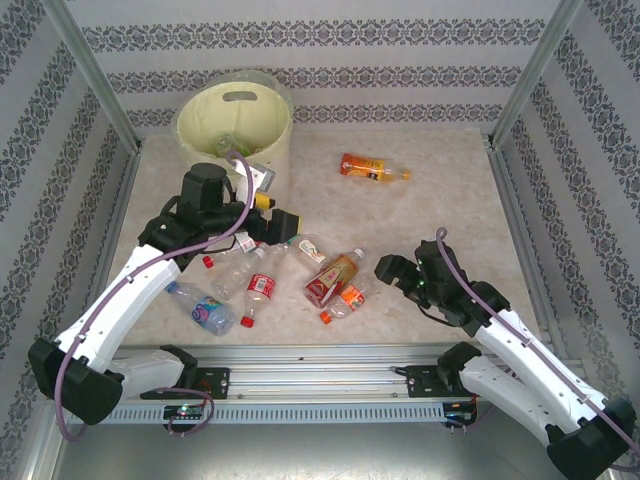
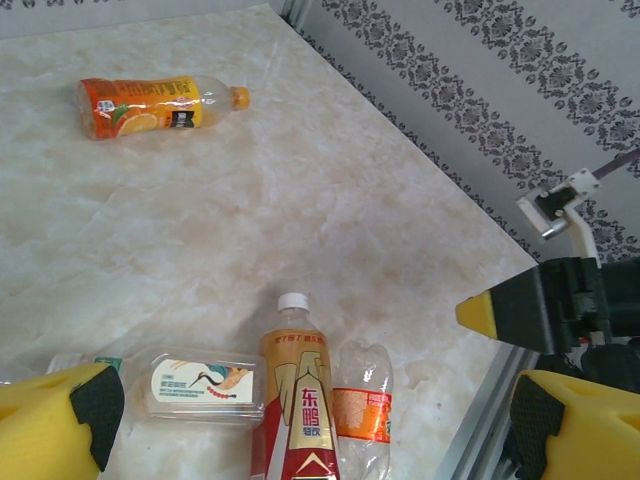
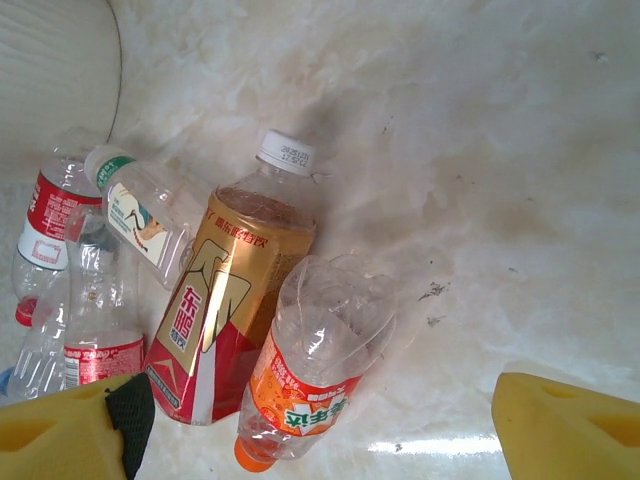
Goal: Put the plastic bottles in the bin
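Marble-look table, patterned walls. Bin (image 1: 275, 135) upper left. Left gripper (image 2: 310, 425) wide open, empty, over pile of bottles (image 1: 258, 285) lower centre. Gold bottle (image 3: 215, 300) reads 东鹏; crushed bottle (image 3: 320, 350) touches it, label txt unclear. Right gripper (image 3: 320, 435) wide open, empty, just beside both. Risk: it nips both or shoves one off; arms close, may clash.

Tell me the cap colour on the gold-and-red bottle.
White cap on the gold-and-red bottle, clearest in the right wrist view.
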Action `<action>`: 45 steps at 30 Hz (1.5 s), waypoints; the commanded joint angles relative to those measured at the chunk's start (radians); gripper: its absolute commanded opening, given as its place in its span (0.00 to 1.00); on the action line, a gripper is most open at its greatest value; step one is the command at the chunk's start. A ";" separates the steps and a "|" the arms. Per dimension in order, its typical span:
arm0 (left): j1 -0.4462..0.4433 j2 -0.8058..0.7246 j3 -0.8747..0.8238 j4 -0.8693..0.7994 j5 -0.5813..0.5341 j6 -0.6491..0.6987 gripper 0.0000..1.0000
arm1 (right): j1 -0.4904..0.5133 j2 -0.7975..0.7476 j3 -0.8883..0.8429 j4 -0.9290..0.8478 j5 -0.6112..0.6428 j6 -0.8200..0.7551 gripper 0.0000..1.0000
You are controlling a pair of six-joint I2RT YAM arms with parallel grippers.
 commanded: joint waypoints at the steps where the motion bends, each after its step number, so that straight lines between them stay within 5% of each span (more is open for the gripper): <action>1: -0.019 -0.009 0.000 0.040 0.018 -0.006 1.00 | 0.010 0.000 -0.009 0.030 0.000 0.018 0.88; 25: -0.022 0.033 -0.006 0.008 -0.055 0.050 1.00 | -0.001 0.172 -0.139 0.253 -0.126 0.047 0.83; 45: -0.023 -0.003 0.007 0.060 0.015 -0.038 1.00 | -0.004 -0.042 -0.182 0.126 -0.052 0.046 0.87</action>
